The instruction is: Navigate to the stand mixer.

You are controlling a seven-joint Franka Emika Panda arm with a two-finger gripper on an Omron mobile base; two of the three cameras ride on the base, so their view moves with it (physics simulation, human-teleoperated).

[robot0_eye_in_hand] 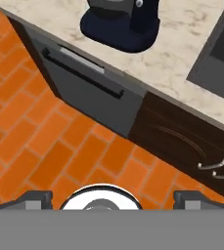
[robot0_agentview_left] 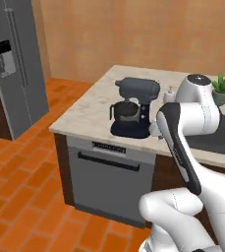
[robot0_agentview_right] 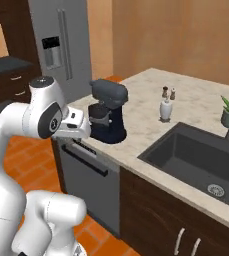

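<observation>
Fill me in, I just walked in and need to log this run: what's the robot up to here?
Nothing is being handled. The arm is folded up in front of the base, facing a kitchen counter. The stand mixer sits near the counter's front edge, above the dishwasher, with a dark sink further along. The gripper points down at the brick floor, holding nothing.

I see a marble-topped counter with a grey dishwasher set under it and a dark sink sunk into it. A small potted plant stands near the sink, a white soap bottle beside two shakers. A steel fridge stands across the orange brick floor.
</observation>
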